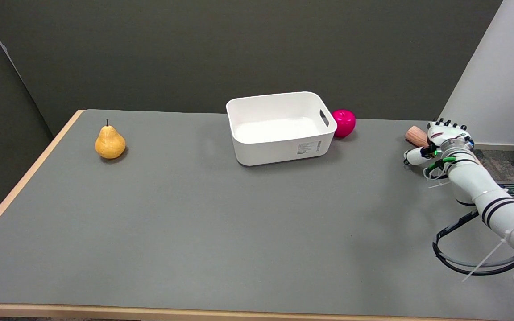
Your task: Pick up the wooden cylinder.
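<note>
The step looks like the grasp: the right hand point(445, 141) sits over the cylinder point(416, 136), which lies near the table's point(194, 232) right edge towards the far corner. Its fingers curl over the wood, though I cannot tell whether they grip it (the hand hides most of it). Next, a firm closing, then a lift. The table is grey, wood-edged, before dark walls.

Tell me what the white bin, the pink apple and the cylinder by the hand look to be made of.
White rectangular bin: likely plastic, smooth matte walls, moulded handle slot, stuck-on label.
Glossy pink apple: probably plastic, given its bright highlight and unnatural colour.
Tan wooden cylinder: looks like unfinished wood, dull pale-brown surface, partly hidden by the right hand.
</note>
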`<state>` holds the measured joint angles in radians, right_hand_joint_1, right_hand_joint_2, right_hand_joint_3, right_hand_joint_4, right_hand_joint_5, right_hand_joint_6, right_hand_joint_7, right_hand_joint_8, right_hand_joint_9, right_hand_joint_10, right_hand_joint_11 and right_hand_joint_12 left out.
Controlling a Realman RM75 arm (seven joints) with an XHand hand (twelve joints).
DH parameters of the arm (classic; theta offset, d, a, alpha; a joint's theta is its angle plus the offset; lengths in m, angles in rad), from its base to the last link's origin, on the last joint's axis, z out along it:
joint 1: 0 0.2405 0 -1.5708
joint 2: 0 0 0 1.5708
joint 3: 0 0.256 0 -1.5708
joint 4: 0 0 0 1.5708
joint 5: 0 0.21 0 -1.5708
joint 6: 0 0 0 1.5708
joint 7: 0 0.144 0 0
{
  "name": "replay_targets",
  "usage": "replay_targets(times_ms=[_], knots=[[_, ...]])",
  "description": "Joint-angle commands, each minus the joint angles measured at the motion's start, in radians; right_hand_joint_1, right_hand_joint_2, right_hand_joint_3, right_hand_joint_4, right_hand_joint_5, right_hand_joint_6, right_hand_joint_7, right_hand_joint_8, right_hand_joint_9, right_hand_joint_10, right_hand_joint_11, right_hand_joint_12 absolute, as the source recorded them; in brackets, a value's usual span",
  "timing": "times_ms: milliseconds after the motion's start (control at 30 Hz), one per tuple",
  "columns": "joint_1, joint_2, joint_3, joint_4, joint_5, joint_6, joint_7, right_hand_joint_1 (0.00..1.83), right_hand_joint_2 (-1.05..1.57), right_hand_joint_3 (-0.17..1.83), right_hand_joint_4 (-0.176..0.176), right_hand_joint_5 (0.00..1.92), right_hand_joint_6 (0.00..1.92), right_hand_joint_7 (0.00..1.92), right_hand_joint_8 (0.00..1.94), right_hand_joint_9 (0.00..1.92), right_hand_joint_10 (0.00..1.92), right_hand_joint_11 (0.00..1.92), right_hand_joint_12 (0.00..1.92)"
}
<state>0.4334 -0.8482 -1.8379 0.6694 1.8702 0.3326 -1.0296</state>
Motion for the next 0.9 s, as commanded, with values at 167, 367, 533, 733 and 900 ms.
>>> replay_targets(times_ms=[167,367,533,733,900], knots=[[0.037,-0.011,-0.047,-0.037,-0.008,-0.012,0.000,0.69,0.81,0.91,-0.116,0.21,0.55,0.30,0.38,0.22,0.71,0.07,1.48],[0.033,-0.011,-0.051,-0.020,-0.030,-0.010,0.000,0.78,0.86,0.90,-0.112,0.38,0.95,0.50,0.89,0.41,0.91,0.00,1.70],[0.022,-0.011,-0.051,0.001,-0.044,-0.002,0.000,0.94,1.24,0.27,-0.100,0.55,1.64,0.49,1.31,0.51,1.13,0.00,1.79],[0.014,-0.011,-0.051,0.027,-0.051,0.002,0.000,1.08,1.30,0.17,-0.100,0.60,1.47,0.48,1.91,0.50,1.42,0.00,1.81],[-0.010,-0.007,-0.023,0.104,-0.108,0.017,0.000,1.08,1.35,0.12,-0.176,0.58,1.53,0.42,1.92,0.55,1.64,0.00,1.86]])
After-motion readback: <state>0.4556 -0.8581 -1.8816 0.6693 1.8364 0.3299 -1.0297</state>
